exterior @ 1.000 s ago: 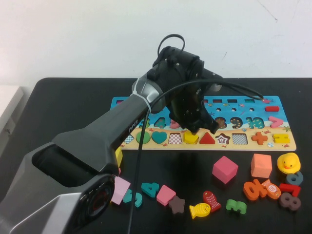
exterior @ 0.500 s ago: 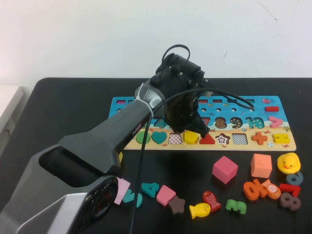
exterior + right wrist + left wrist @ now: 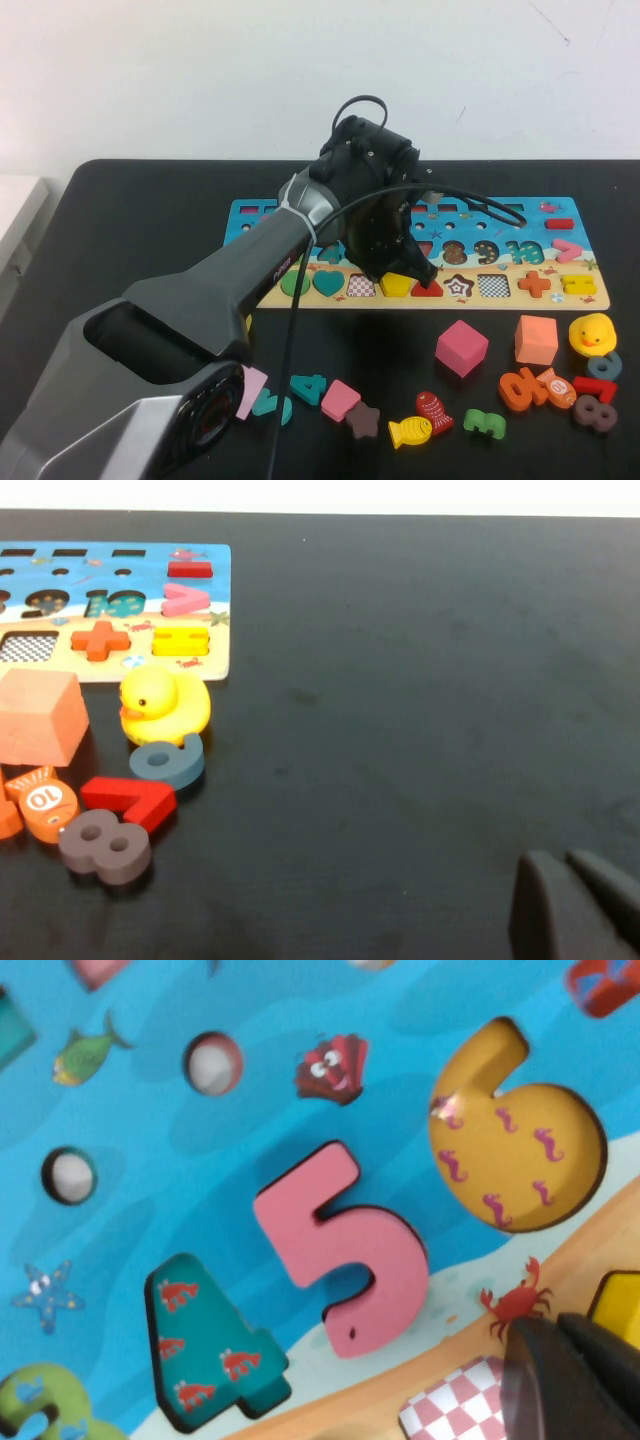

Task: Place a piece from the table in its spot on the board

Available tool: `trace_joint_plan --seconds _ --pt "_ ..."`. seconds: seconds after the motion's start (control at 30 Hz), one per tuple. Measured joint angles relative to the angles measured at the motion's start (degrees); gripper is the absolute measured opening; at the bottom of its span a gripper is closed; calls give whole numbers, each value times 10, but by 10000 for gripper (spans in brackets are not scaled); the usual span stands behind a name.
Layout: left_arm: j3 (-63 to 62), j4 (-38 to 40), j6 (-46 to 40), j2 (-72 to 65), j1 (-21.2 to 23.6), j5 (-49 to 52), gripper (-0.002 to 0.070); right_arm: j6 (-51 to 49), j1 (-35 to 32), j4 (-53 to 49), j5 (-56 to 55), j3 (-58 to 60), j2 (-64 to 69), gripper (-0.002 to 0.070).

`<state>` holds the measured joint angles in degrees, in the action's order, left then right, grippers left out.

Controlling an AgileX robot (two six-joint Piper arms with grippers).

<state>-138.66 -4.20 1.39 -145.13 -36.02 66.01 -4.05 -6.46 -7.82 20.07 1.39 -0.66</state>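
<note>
The yellow pentagon piece (image 3: 397, 285) lies in the board's (image 3: 250, 214) row of shapes, between a checkered square recess (image 3: 360, 285) and a red triangle (image 3: 427, 289). It covers its place, so the patterned floor is hidden. My left gripper (image 3: 402, 268) reaches over the board and its shut tips sit right at the piece's far edge, holding nothing. In the left wrist view the closed gripper (image 3: 558, 1328) stands beside the yellow piece (image 3: 620, 1305) and the checkered recess (image 3: 455, 1405). My right gripper (image 3: 563, 860) hovers shut over bare table (image 3: 420, 710).
Loose pieces lie on the table's (image 3: 130, 220) near side: a pink cube (image 3: 461, 347), an orange cube (image 3: 536, 339), a yellow duck (image 3: 592, 334), a yellow fish (image 3: 410, 431), a brown star (image 3: 364, 419) and several numerals. My left arm hides the board's left-middle part.
The left gripper's jaws have closed from partly open. It has lowered a little onto the pentagon's far edge, and the piece sits slightly further right.
</note>
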Motion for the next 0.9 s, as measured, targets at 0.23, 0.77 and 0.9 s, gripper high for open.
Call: trace_joint_plan --seconds 0.23,0.77,0.9 --pt "-1 16 -14 0 0 0 0 0 0 0 0 0 0 19" --pt "-1 -60 3 52 -4 8 0 0 0 0 0 0 0 18" --pt "-1 -79 -1 84 -16 8 0 0 0 0 0 0 0 18"
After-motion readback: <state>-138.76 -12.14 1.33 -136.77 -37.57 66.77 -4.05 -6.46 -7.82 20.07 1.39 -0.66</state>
